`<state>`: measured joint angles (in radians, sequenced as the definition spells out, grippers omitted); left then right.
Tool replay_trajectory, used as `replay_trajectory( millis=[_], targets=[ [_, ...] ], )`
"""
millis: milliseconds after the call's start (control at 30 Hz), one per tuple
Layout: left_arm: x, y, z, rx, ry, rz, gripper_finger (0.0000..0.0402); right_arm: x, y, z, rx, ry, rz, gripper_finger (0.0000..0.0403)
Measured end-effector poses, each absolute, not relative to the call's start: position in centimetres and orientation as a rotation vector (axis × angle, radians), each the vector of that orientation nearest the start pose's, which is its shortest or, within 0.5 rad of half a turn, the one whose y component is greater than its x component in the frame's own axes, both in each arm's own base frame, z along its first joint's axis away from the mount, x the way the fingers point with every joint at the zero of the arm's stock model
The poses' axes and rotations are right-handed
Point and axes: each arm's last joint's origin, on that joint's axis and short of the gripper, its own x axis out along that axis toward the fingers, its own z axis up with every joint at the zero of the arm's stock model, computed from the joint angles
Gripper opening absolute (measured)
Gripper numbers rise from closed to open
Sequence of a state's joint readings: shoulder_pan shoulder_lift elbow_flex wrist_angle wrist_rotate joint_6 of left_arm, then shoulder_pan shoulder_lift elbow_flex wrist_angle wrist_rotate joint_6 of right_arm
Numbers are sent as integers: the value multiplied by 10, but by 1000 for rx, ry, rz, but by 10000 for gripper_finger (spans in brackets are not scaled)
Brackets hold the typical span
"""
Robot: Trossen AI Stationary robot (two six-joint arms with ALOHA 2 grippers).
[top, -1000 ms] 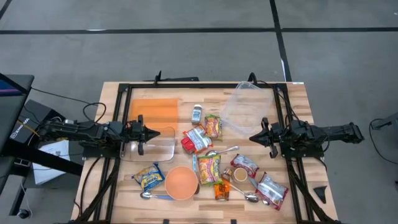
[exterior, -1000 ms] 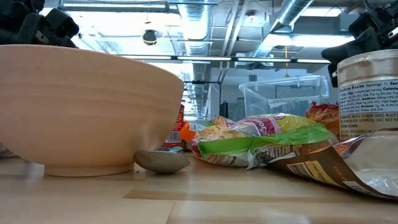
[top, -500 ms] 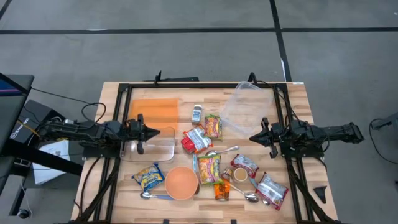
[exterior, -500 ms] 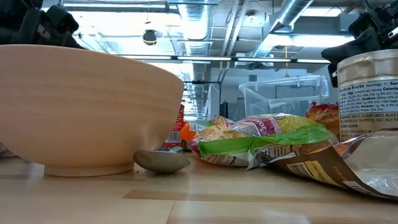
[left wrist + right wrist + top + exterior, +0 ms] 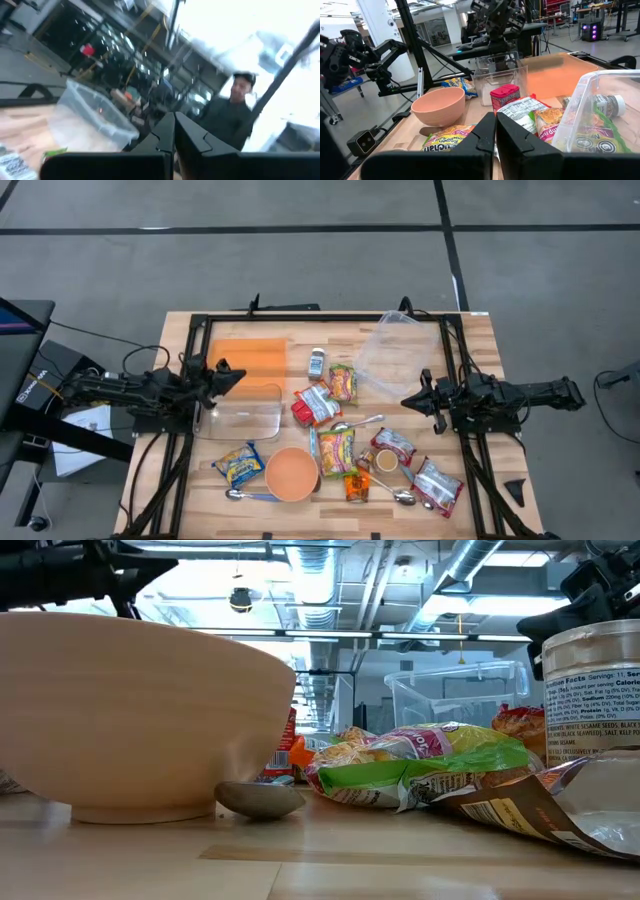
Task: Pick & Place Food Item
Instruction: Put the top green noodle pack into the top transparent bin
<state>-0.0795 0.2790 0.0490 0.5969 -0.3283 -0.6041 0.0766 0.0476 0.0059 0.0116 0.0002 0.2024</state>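
Food packets are spread over the middle of my table (image 5: 470, 330), none picked yet. Biggest things first: orange mat (image 5: 247, 360) at the far left, clear tub (image 5: 398, 352) far right, a second clear container (image 5: 245, 412) near the left arm, peach bowl (image 5: 292, 473) at the near edge. Then the packets: green noodle pack (image 5: 336, 450) just beside the bowl, red-white pouch (image 5: 317, 405) mid-table, blue-yellow snack bag (image 5: 239, 464) left of the bowl, another pouch (image 5: 438, 485) at the near right corner. Small stuff: spice jar (image 5: 317, 363), spoon (image 5: 357, 423)

What changed in the last second: left arm swung, and left gripper (image 5: 228, 376) now points up and away toward the orange mat instead of sitting over the clear container. Its wrist cam is tilted up at the room, with a person (image 5: 231, 116) in the background. I read that as the left arm only starting to move, not yet lined up on any item

Left gripper fingers are pressed together, nothing in them. Right gripper (image 5: 407, 401) hasn't moved, parked at the right side near the tub, fingers also closed and empty
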Motion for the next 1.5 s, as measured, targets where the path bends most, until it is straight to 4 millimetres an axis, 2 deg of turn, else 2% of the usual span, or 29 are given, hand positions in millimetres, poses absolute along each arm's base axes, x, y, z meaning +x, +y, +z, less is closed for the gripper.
replay_trajectory(
  millis=[133, 333, 433, 633, 800, 967, 1100, 1200, 1367, 1500],
  targets=[
    [102, 4, 224, -761, -582, 154, 2, 100, 8, 163, 198, 38, 73, 11],
    [98, 5, 231, -705, -669, 189, 7, 100, 6, 167, 76, -9, 61, 11],
    [99, 5, 238, -698, -707, 203, 21, 99, 5, 182, 179, -168, 57, 11],
    [103, 5, 267, -539, -777, 235, 79, 79, 0, 227, 386, -685, 66, 11],
    [108, 3, 294, -413, -809, 244, 147, 53, -4, 250, 375, -1038, 50, 11],
    [110, 2, 317, -324, -839, 208, 223, 34, -5, 279, 290, -1190, -3, 11],
    [108, 2, 329, -315, -871, 208, 272, 25, -5, 305, 250, -1183, -32, 11],
    [106, 2, 336, -317, -893, 204, 292, 22, -4, 325, 230, -1129, -42, 11],
    [107, 2, 339, -284, -873, 236, 300, 22, -4, 362, 211, -1003, -43, 22],
    [111, 3, 344, -267, -859, 291, 300, 26, -3, 394, 231, -832, -23, 65]
  ],
)
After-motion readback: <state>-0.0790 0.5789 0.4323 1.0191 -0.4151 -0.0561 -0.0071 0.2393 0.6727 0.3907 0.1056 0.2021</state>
